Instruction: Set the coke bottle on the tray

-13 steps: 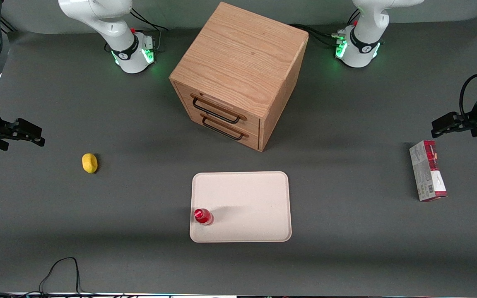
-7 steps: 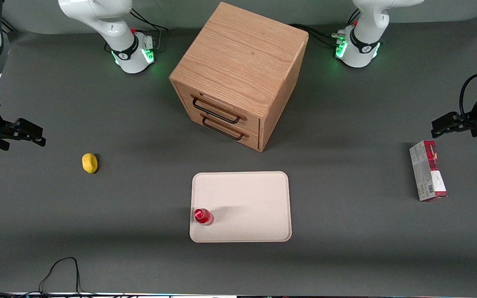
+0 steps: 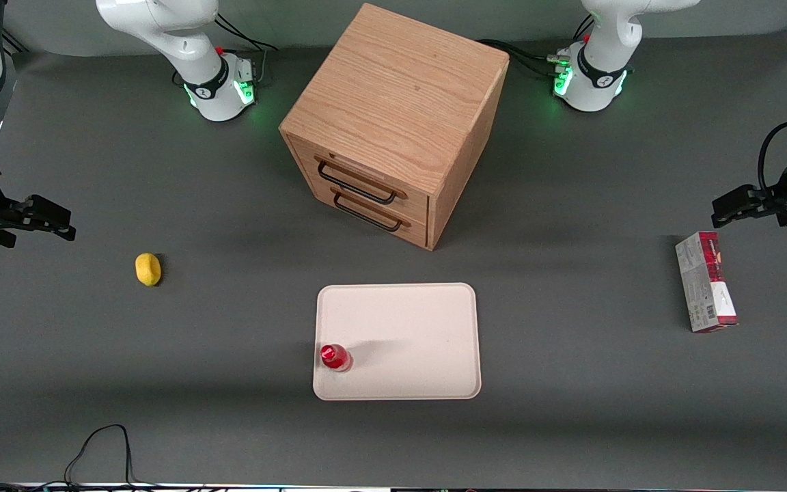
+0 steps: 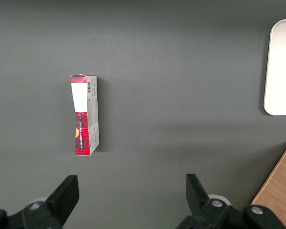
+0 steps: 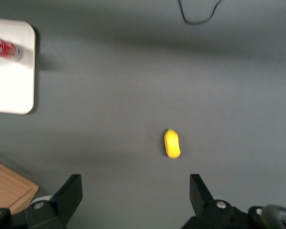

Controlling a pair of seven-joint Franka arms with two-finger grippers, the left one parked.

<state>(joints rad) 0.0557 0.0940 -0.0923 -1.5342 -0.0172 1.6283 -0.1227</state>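
The coke bottle, small and red, stands upright on the cream-white tray, in the tray's corner nearest the front camera on the working arm's side. The right wrist view also shows the bottle on the tray. My right gripper is open and empty, held above the bare table at the working arm's end, well away from the tray; in its wrist view the gripper has nothing between the fingers.
A yellow lemon lies on the table between my gripper and the tray. A wooden two-drawer cabinet stands farther from the front camera than the tray. A red-and-grey carton lies toward the parked arm's end. A black cable loops near the front edge.
My right gripper has not moved. The bottle and tray have not moved.
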